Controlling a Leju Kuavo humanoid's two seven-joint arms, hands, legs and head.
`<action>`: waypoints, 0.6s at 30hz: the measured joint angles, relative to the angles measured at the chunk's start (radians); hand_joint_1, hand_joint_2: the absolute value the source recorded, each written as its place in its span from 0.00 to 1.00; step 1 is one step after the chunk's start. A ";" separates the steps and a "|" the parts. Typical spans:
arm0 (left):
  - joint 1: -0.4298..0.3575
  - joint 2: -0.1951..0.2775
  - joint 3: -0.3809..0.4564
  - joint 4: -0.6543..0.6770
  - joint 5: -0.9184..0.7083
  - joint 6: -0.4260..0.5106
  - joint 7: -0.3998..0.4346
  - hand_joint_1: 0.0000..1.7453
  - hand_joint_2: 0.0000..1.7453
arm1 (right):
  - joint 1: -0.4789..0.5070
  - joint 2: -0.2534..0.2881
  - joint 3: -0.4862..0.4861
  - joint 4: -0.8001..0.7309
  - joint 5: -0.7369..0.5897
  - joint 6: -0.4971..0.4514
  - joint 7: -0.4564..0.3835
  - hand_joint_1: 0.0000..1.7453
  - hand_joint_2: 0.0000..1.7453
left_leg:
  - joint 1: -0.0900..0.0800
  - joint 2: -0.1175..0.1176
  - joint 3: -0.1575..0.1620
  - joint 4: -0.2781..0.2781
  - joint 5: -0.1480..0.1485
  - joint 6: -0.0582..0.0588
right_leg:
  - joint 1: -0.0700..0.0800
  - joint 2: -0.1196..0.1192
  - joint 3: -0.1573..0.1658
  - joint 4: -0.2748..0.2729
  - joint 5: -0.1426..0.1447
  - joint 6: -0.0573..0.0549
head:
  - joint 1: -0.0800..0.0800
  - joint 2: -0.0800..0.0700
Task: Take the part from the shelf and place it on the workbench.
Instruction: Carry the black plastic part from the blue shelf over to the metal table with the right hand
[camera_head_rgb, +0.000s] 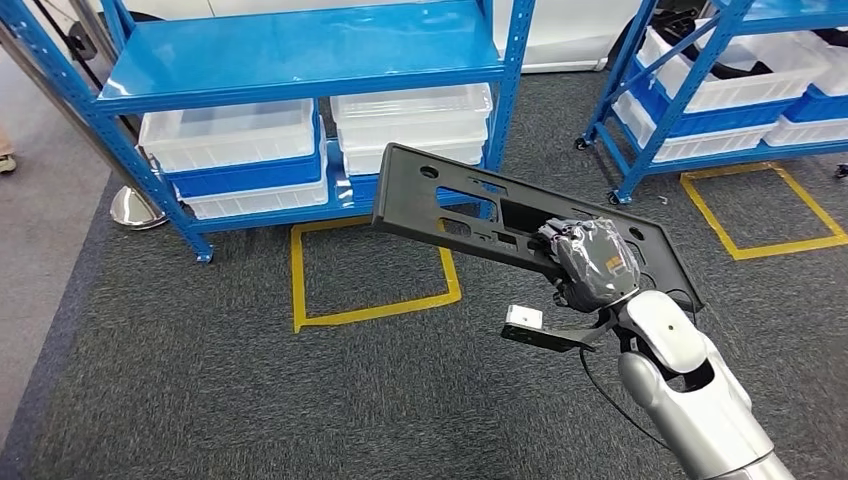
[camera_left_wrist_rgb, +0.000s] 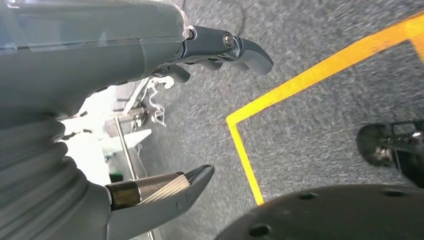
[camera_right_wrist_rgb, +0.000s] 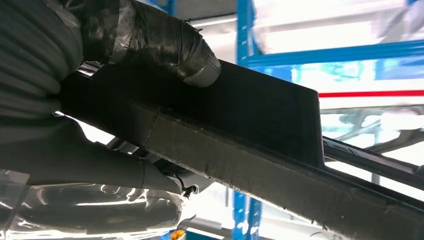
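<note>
Far left, head view: blue shelf (camera_head_rgb: 300, 60) with white bins (camera_head_rgb: 230, 135) on its lower level, standing on grey carpet. A yellow floor square (camera_head_rgb: 372, 310) is marked just in front of it. No workbench is visible from this angle, so the carry is likely not finished.

Left hand (camera_left_wrist_rgb: 150, 115), wrist view: fingers apart, nothing in it, hanging over the carpet beside a yellow line. It gives the load no support.

Centre: the part (camera_head_rgb: 500, 215), a long flat black panel with cut-outs, is off the shelf and in the air, tilted, its far end reaching toward the shelf's upright.

Right of centre: right hand (camera_head_rgb: 590, 262) clamps the part near its middle. In the wrist view the taped thumb (camera_right_wrist_rgb: 165, 42) lies over the panel's upper face, with the rest of the hand beneath.

Risks, as I judge them:
- Grip sits close to the middle, so the panel overhangs on both sides. It could twist or slide in the grasp on a quick turn.
- The far end is near the blue upright; turning too early could knock it there.
- One-handed carry: a bump may drop it on the carpet.

Far right: a second blue rack (camera_head_rgb: 720, 80) with more bins, another obstacle when turning.
</note>
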 joint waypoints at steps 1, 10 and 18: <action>0.000 0.000 0.002 0.000 0.000 -0.001 0.000 0.00 1.00 | 0.002 0.000 0.000 0.000 0.001 -0.005 0.001 1.00 1.00 | 0.000 -0.017 0.017 -0.036 0.007 0.002 | -0.001 0.010 -0.005 0.002 0.003 0.006 | 0.000 0.000; 0.002 -0.004 0.007 0.000 0.000 -0.002 0.000 0.00 1.00 | 0.043 0.000 0.000 0.000 0.003 -0.025 0.003 1.00 1.00 | 0.006 0.070 0.016 -0.078 0.034 0.024 | -0.015 -0.071 -0.125 0.243 -0.120 0.058 | 0.009 0.000; -0.002 -0.007 0.007 -0.001 0.000 -0.003 0.000 0.00 1.00 | 0.048 0.001 -0.001 0.000 0.004 -0.025 0.004 1.00 1.00 | -0.001 0.150 0.015 -0.070 0.029 -0.006 | -0.006 -0.123 0.027 -0.010 -0.021 0.041 | 0.009 0.000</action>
